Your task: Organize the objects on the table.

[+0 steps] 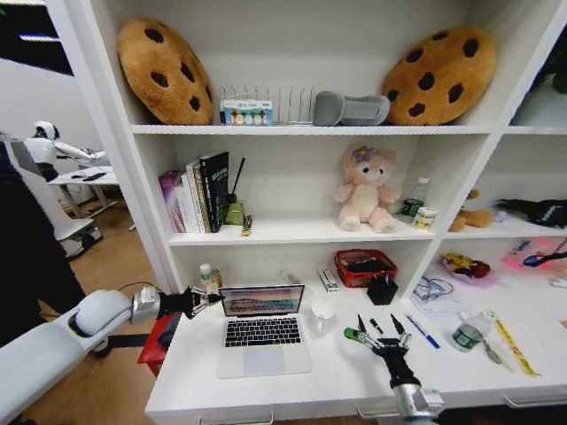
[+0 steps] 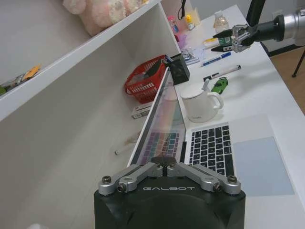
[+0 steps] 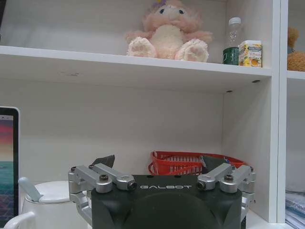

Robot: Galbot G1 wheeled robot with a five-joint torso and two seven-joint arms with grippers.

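White surface (image 1: 354, 376) under the shelves is cluttered, nothing tidied yet. Laptop (image 1: 263, 332) stands open at centre; left gripper (image 1: 202, 301) at its screen's edge, fingers together. Right gripper (image 1: 381, 332) beside it, fingers apart, above green toy car (image 1: 353, 335); pens (image 1: 423, 331) beyond.

Count on desk: 1 laptop (image 1: 263, 329), 1 mug (image 1: 322, 316), 1 toy car (image 1: 353, 335), 2 pens — blue (image 1: 423, 331) + black (image 1: 376, 326), 1 red basket (image 1: 365, 266), 1 black box (image 1: 382, 289). Shelves: 2 cookie cushions (image 1: 165, 71) (image 1: 439, 75), 1 pink plush (image 1: 364, 189), approx. 5 books (image 1: 197, 195). Also 2 grippers: left (image 1: 211, 301), right (image 1: 383, 329).
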